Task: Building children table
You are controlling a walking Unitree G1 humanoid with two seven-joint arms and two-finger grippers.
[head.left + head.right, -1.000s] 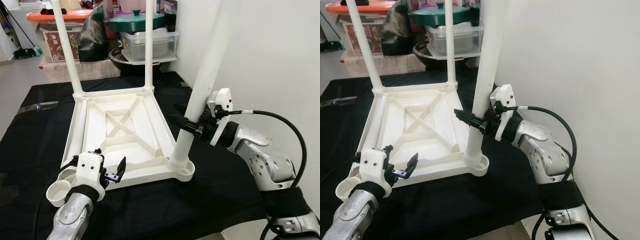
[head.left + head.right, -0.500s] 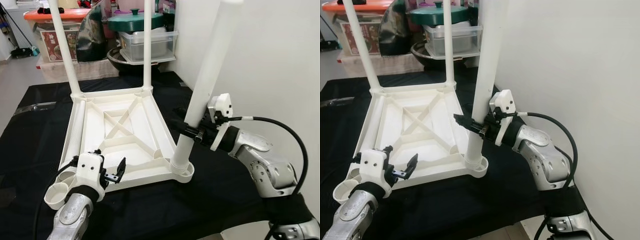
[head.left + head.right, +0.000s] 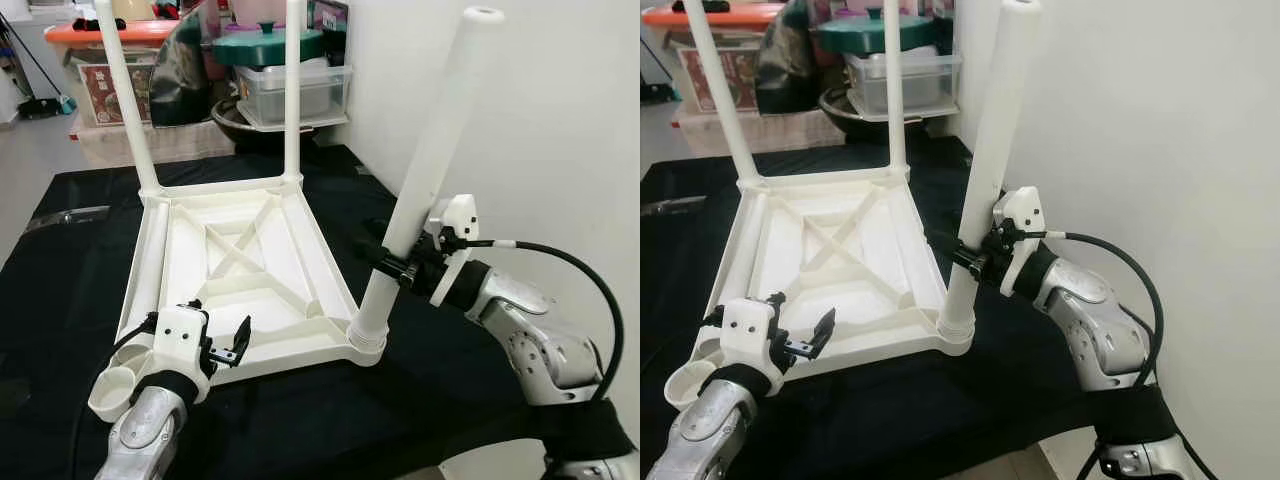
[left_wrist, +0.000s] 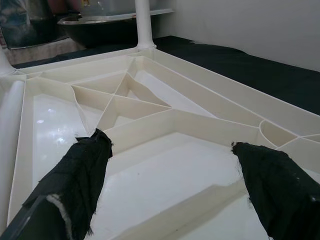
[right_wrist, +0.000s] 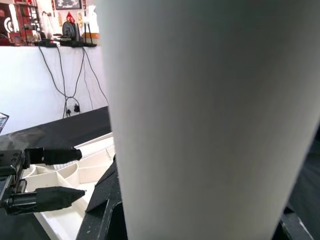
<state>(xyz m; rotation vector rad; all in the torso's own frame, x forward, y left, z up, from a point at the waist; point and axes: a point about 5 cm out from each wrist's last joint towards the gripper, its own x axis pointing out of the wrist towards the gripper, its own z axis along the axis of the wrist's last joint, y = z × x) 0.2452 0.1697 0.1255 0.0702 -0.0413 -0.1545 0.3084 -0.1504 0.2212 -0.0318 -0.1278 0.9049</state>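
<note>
The white table top (image 3: pixel 240 270) lies upside down on the black cloth (image 3: pixel 450 380). The right gripper (image 3: pixel 392 266) squeezes a white leg (image 3: pixel 425 190) leaning in its near corner; the left gripper (image 3: pixel 225 345) hangs wide open over its near edge

**White Plastic on Black Cloth**

White throughout: upturned table top (image 3: pixel 240 270), its three legs, including the tilted leg (image 3: pixel 425 175) at right. Black cloth (image 3: pixel 60 260) beneath. Silver arms, black fingers, white wrist housings on left gripper (image 3: pixel 222 350) and right gripper (image 3: pixel 385 262). Upper frame: orange-lidded bin (image 3: pixel 85 35), green pot lid (image 3: pixel 265 42), clear tub (image 3: pixel 300 85). White wall (image 3: pixel 560 120) at right.
</note>
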